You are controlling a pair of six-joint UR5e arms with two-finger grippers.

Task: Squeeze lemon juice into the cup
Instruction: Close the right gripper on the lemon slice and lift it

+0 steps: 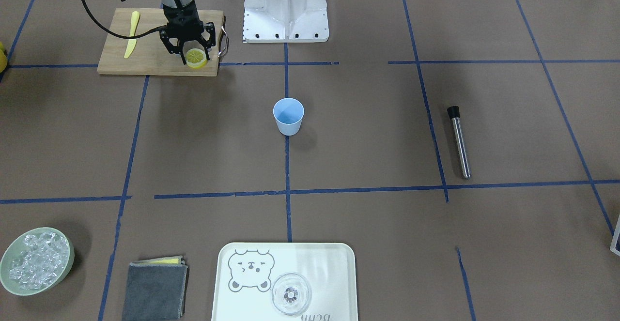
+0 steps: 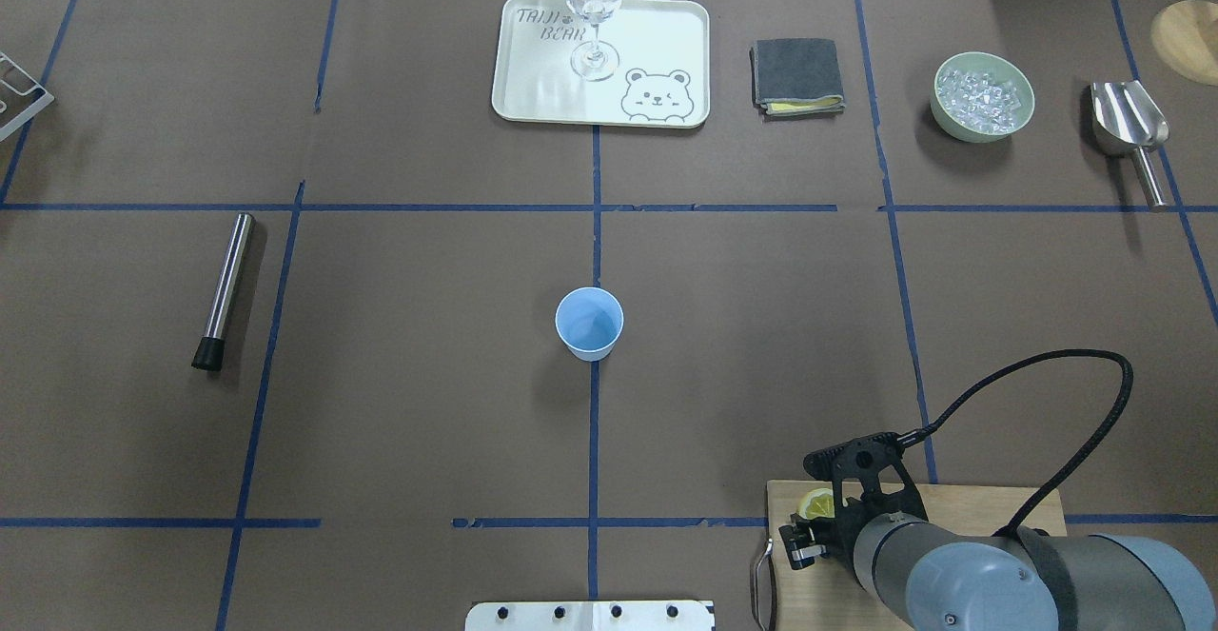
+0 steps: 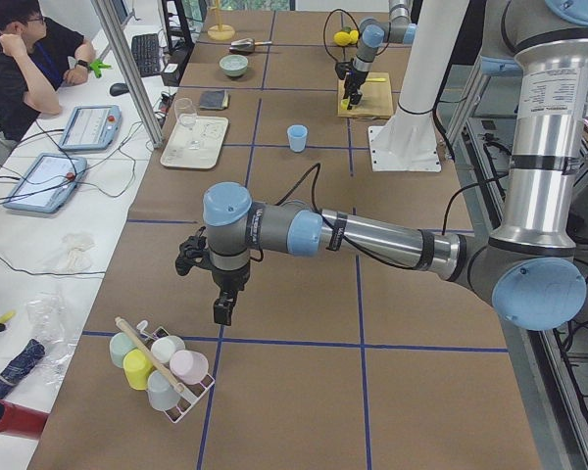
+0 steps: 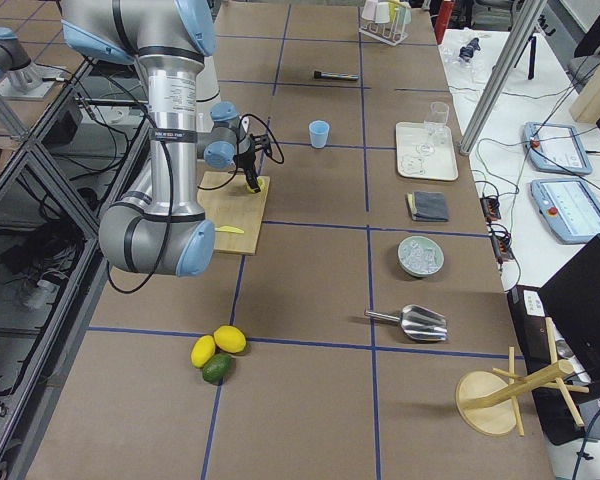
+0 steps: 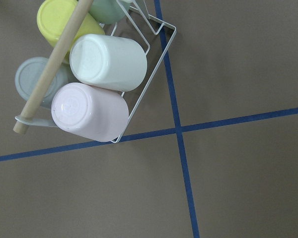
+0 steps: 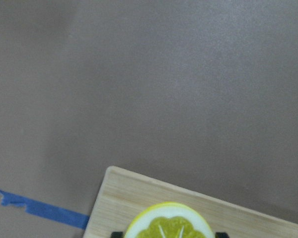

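The lemon slice (image 1: 196,58) lies cut face up between the fingers of my right gripper (image 1: 195,53), at the front corner of the wooden cutting board (image 1: 145,57). The gripper is closing on its rind. The right wrist view shows the slice's pale face (image 6: 169,225) low in the frame, over the board's corner. No second slice shows. The light-blue cup (image 1: 288,116) stands upright and empty at the table's middle, well apart from the gripper; it also shows in the overhead view (image 2: 589,323). My left gripper (image 3: 220,299) hangs over a cup rack (image 5: 99,79); I cannot tell whether it is open or shut.
A yellow plastic knife (image 1: 131,34) lies on the board. A steel muddler (image 1: 459,142) lies to one side. At the far edge are a tray (image 1: 334,267) with a clear glass (image 1: 290,294), a grey cloth (image 1: 155,289), a green bowl of ice (image 1: 36,261) and a scoop (image 2: 1128,127).
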